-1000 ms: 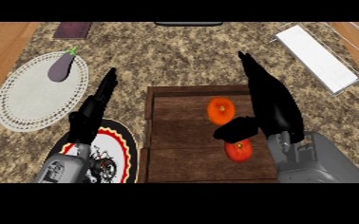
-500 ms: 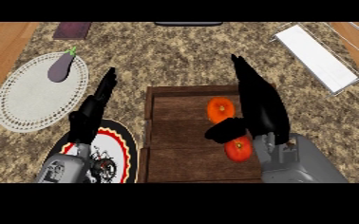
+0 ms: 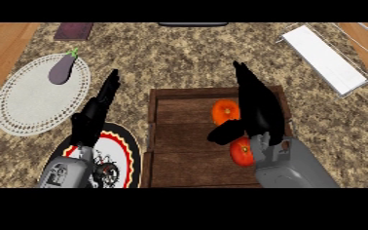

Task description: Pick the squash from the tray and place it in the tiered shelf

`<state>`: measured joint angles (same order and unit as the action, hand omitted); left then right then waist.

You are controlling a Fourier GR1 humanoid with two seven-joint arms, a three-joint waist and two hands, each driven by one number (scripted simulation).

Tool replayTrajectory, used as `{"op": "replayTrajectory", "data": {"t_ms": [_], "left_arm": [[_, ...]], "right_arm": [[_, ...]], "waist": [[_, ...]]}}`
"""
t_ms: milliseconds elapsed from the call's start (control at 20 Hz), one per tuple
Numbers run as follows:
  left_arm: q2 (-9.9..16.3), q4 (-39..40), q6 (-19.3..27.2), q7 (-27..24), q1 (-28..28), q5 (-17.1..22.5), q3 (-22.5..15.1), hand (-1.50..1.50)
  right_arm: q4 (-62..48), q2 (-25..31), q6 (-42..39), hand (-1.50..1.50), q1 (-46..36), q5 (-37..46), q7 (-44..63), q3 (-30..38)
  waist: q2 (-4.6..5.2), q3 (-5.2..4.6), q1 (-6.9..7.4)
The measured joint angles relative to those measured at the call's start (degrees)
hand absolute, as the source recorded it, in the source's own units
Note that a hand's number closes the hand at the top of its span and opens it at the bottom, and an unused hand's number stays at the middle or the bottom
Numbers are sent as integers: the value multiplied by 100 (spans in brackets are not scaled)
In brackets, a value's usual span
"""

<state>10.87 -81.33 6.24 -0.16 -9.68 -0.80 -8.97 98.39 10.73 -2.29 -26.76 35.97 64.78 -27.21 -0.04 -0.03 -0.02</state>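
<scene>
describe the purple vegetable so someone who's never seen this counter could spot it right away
Start at the wooden tray in the middle of the speckled counter, then look up and left to the round white lace mat. On the mat's upper part lies the eggplant. It is the only purple thing with a green stem, unlike the two orange-red fruits in the tray.

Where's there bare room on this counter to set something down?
Bare counter lies between the doily with the eggplant and the wire shelf, above the wooden tray. It is crowded at the tray's right, where the right hand covers two orange-red fruits.
</scene>
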Motion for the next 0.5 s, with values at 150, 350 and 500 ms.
{"op": "replayTrajectory", "data": {"t_ms": [150, 350, 500], "left_arm": [[-11, 29, -70, -14, -30, 7, 51, 0], [-30, -103, -111, 111, -19, -29, 74, 0], [-150, -110, -30, 121, 12, -168, -10, 0]], "right_arm": [[-68, -124, -62, -150, 123, 110, -44, 69], [-242, -304, -188, -150, 104, 262, -84, 194], [-351, -437, -254, -150, 170, 446, -110, 204]], "waist": [[0, 1, -1], [-1, 2, 7], [-1, 2, 6]]}}
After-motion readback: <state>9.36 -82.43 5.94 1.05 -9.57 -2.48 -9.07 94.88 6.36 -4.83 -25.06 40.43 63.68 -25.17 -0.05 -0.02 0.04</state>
